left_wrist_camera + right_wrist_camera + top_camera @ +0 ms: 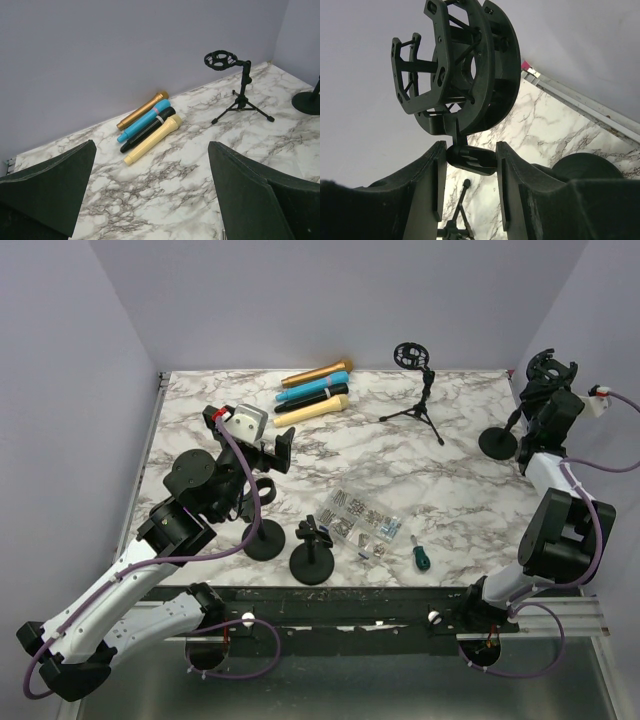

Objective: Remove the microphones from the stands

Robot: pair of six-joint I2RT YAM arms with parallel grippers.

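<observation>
Several microphones lie side by side at the back: gold (pixel 318 372), blue (pixel 307 392), black (pixel 147 130) and cream (pixel 312 409). None sits in a stand. My right gripper (pixel 470 150) is shut on the black swivel joint (pixel 470 159) under the empty shock mount (pixel 455 65) of a round-base stand (pixel 497 443) at the far right. My left gripper (pixel 151 150) is open and empty, above the table's left middle (pixel 255 440), facing the microphones. An empty tripod stand (pixel 418 390) with a shock mount stands at the back centre.
Two short round-base stands (pixel 264 538) (pixel 312 555) stand near the front left. A clear bag of screws (pixel 362 520) and a green screwdriver (pixel 420 557) lie front centre. Walls close in the back and both sides.
</observation>
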